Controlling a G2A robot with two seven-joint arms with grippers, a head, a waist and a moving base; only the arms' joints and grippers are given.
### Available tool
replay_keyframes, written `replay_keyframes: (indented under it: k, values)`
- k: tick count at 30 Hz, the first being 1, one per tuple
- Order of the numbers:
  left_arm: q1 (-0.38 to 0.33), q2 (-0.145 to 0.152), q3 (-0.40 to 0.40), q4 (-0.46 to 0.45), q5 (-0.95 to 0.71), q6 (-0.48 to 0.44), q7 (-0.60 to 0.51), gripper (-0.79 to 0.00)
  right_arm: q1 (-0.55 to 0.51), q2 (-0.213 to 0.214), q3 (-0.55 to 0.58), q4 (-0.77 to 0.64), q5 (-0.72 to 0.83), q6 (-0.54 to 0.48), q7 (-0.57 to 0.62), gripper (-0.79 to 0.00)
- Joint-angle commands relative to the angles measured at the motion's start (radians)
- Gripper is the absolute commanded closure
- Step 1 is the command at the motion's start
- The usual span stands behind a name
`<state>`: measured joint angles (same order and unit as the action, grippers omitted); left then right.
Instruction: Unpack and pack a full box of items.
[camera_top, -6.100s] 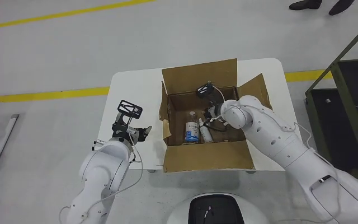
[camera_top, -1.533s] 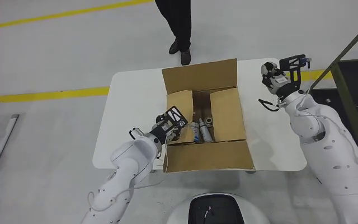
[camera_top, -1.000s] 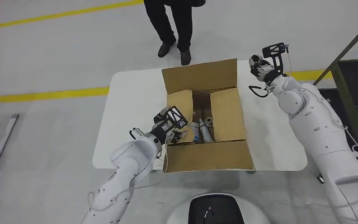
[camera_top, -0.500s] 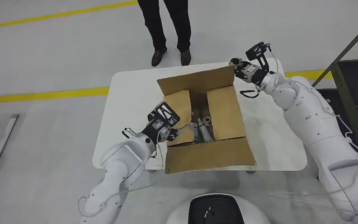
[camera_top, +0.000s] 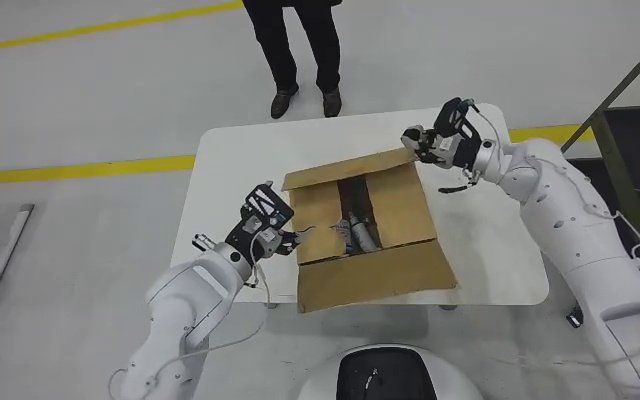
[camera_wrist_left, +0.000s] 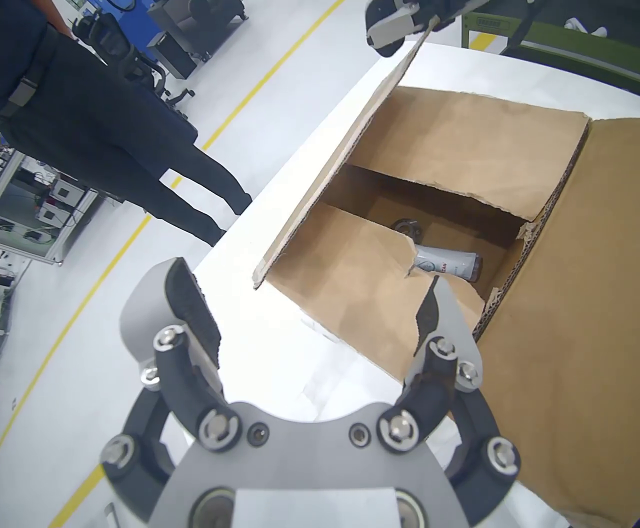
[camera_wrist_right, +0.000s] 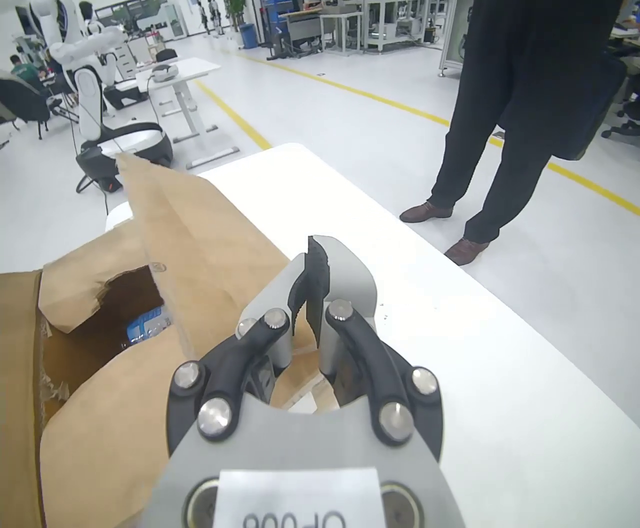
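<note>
One box (camera_top: 378, 276), four flaps (camera_top: 345, 168) — left pincer (camera_wrist_left: 305, 282) spread, right pincer (camera_wrist_right: 312, 260) closed

Bright, even light; soft shadows; bowed edges in wrist views.

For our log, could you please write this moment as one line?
right claw: shut on far flap | left claw: open beside box
</note>
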<state>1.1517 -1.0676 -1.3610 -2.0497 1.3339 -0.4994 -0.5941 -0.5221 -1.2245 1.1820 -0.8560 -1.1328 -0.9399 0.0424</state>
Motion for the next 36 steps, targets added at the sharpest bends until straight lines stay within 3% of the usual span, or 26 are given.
replay_keyframes:
  k: [1,7,12,20,26,36]
  values:
    - [0.005,0.003,-0.022,-0.006,-0.004,-0.006,-0.007,-0.785,-0.032,0.01,0.011,-0.051,-0.022,-0.019,-0.001,0.0]
    - [0.007,0.004,-0.027,-0.008,-0.004,-0.007,-0.006,-0.785,-0.117,0.034,0.031,-0.191,-0.089,-0.019,0.028,0.0]
    - [0.007,0.004,-0.027,-0.008,-0.004,-0.007,-0.006,-0.785,-0.193,0.043,0.032,-0.285,-0.134,0.041,0.044,0.0]
    - [0.014,0.003,-0.022,-0.012,-0.022,-0.018,0.013,-0.785,-0.248,0.047,0.018,-0.343,-0.143,0.102,0.072,0.0]
    - [0.049,0.016,-0.065,-0.051,-0.037,-0.14,0.032,-0.785,-0.259,0.05,0.018,-0.365,-0.139,0.117,0.069,0.0]
    - [0.242,0.056,-0.298,-0.169,-0.108,-0.455,0.047,-0.785,-0.268,0.054,0.016,-0.383,-0.128,0.12,0.067,0.0]
